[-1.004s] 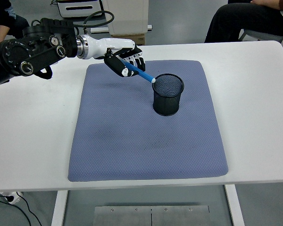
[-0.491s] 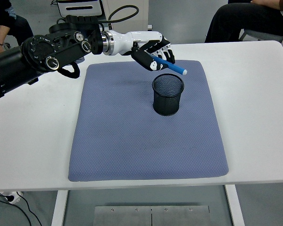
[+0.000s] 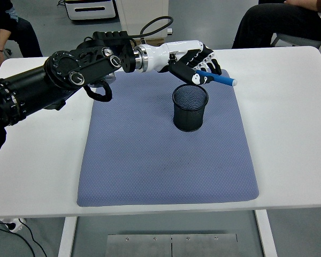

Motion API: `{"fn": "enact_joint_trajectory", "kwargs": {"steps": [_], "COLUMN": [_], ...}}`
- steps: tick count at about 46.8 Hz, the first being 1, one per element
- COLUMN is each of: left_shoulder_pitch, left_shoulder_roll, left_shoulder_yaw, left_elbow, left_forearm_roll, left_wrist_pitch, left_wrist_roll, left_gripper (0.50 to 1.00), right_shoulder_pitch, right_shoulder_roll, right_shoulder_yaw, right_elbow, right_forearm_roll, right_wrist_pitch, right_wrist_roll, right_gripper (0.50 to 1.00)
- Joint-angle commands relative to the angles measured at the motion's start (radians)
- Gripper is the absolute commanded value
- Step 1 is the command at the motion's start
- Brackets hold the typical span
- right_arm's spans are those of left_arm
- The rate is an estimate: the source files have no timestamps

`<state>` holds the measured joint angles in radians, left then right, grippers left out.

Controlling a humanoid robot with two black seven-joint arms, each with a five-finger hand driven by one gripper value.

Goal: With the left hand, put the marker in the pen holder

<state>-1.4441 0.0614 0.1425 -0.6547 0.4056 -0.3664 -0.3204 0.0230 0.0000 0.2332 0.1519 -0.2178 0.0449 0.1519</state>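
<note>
My left hand (image 3: 199, 68) is shut on a blue marker (image 3: 220, 80) with a white tip that points right. The hand hangs just above and behind the rim of the black mesh pen holder (image 3: 190, 108), which stands upright on the blue-grey mat (image 3: 166, 160). The marker lies nearly level, its tip past the holder's right side, above the mat. The holder looks empty. My left arm (image 3: 69, 75) reaches in from the left. My right arm is out of view.
The mat lies on the white table (image 3: 32, 155). A person's dark trouser legs (image 3: 267, 21) show at the back right, another person's arm (image 3: 0, 32) at the back left. A white cabinet (image 3: 142, 16) stands behind the table.
My left hand has carried the marker to the right, from left of the holder to above and behind its rim. The marker's tip now reaches past the holder's right side.
</note>
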Motion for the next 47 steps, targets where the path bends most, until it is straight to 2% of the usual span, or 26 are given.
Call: {"fn": "enact_joint_trajectory", "kwargs": {"steps": [1, 15, 47], "left_shoulder_pitch": [0.013, 0.073, 0.156], "left_shoulder_roll": [0.000, -0.015, -0.037], "left_shoulder_yaw": [-0.003, -0.031, -0.052], "left_elbow": [0.000, -0.002, -0.013], "left_forearm_roll": [-0.027, -0.134, -0.333], "left_wrist_pitch": [0.007, 0.049, 0.050], "left_wrist_roll": [0.000, 0.000, 0.009], "left_gripper": [0.500, 0.500, 0.500], "right_shoulder_pitch": [0.000, 0.000, 0.000], "right_shoulder_roll": [0.000, 0.000, 0.000], "right_shoulder_yaw": [0.000, 0.000, 0.000], "right_elbow": [0.000, 0.000, 0.000], "right_forearm_roll": [0.002, 0.000, 0.000], "right_wrist_pitch": [0.000, 0.001, 0.001], "right_wrist_roll": [0.000, 0.000, 0.000], "right_gripper": [1.000, 1.000, 1.000]}}
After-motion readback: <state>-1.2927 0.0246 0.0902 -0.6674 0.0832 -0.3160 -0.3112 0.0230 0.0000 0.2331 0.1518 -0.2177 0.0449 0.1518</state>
